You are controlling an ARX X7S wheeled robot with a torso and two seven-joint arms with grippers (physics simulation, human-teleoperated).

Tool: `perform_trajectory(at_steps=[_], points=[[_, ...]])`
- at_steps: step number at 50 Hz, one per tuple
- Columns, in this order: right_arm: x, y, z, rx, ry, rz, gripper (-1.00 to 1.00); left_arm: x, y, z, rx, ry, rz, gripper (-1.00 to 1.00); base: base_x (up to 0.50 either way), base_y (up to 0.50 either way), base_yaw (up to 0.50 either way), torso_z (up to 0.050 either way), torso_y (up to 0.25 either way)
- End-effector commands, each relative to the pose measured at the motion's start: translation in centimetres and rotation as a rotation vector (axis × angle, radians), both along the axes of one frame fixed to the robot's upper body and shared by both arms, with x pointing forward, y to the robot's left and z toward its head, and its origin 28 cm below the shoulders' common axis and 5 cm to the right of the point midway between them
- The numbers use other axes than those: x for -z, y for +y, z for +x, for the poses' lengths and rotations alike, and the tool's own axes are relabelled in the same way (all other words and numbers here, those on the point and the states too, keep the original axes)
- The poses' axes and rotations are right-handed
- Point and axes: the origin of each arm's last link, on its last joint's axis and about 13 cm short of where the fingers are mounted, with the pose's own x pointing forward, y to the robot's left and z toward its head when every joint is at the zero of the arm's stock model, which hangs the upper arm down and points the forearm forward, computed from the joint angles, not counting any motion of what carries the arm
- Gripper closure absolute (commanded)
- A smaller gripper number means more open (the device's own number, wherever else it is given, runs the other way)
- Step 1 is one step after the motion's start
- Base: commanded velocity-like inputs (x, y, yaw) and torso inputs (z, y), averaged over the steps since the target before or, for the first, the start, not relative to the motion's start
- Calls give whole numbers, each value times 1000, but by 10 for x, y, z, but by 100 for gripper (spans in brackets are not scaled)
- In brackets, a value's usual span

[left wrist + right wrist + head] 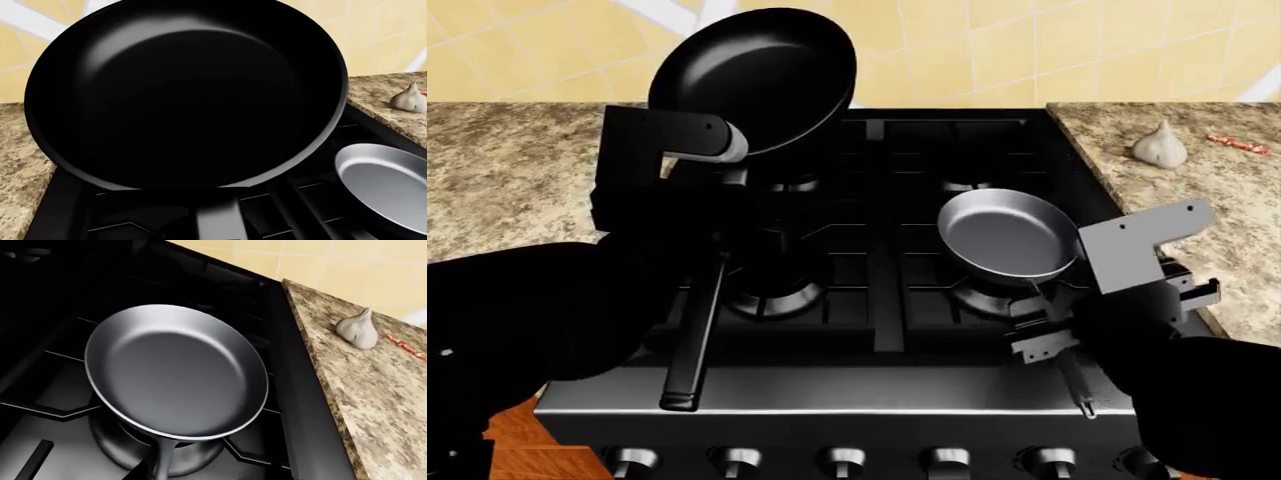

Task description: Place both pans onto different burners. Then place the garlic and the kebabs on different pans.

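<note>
Granite counter, black stove (881, 250), two pans.
Left gripper (701, 140) clamps the black pan (754, 80) aloft; right gripper's (1054, 320) opening is unclear, beside the grey pan (1008, 235).

The left gripper's jaws are at the black pan's handle, in front of the pan, in the head view. The kebabs (408, 346) are cut off by the right wrist picture's edge and too small to make out. The grey pan (390, 185) runs off the left wrist picture.
</note>
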Motion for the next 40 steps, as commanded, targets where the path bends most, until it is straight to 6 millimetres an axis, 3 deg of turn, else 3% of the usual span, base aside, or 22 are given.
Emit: perform_trajectory(at_steps=[1, 8, 24, 40], points=[[-18, 0, -5, 16, -57, -3, -100, -15, 5, 2, -48, -87, -29, 100, 0, 0, 0, 0, 0], [-31, 1, -15, -4, -94, 11, -100, -17, 3, 1, -47, -86, -19, 100, 0, 0, 0, 1, 3], [-40, -1, -21, -26, -129, 77, -100, -16, 1, 1, -46, -64, 4, 100, 0, 0, 0, 1, 3], [-55, -3, -27, -16, -164, 130, -100, -12, 2, -9, -66, 63, 72, 100, 0, 0, 0, 1, 3]])
